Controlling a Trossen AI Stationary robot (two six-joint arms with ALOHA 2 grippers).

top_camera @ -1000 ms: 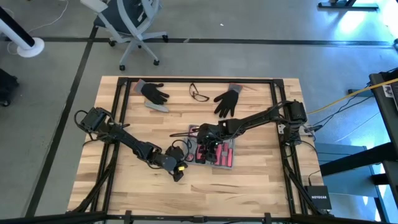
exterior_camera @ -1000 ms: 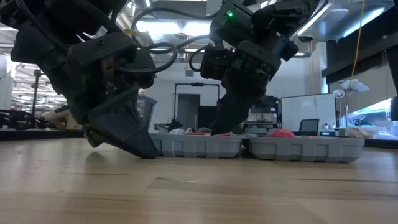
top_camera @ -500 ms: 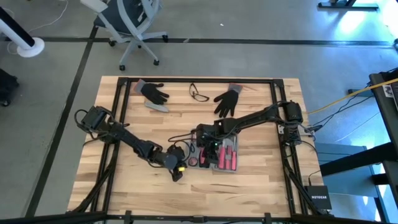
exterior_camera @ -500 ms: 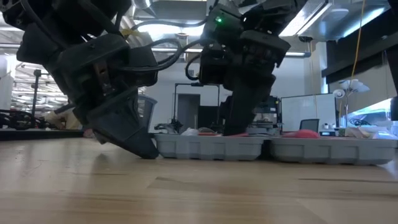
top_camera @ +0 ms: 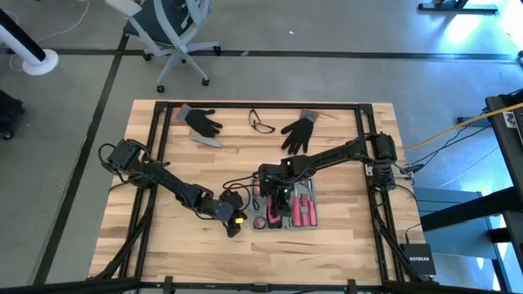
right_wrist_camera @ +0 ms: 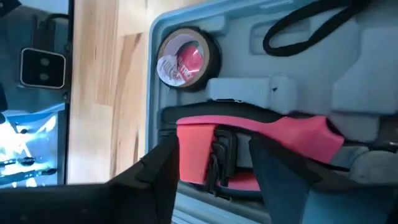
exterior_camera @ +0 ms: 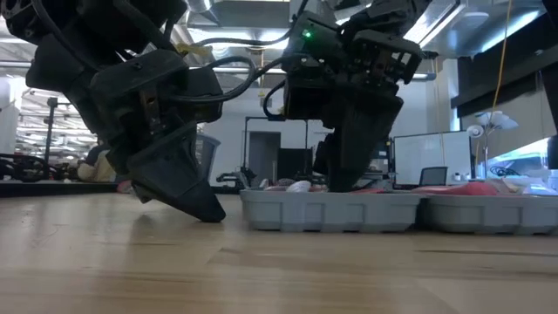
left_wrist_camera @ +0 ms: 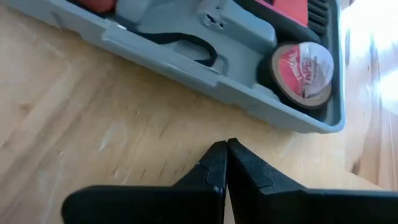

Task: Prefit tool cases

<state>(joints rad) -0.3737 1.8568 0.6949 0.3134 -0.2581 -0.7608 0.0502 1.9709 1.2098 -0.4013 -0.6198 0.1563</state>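
Reaching down into the open tool case, the right claw works over its moulded recesses near the middle of the tabletop, while the left claw rests low just beside the case's left edge; two black gloves and a pair of glasses lie well apart at the far side. By appearance, the step in hand is seating a tool in its recess.

From table height, the case sits flat on the wood, the right claw dipping inside it, the left claw tipped toward the surface beside it.

Past the left wrist, that claw has its fingers pressed together on nothing, near the case's wall and a roll of tape in one corner.

Past the right wrist, the claw stands apart astride a pink-handled tool, not visibly clamped. The next move likely calls for closing squarely on that handle and pressing it level into place.
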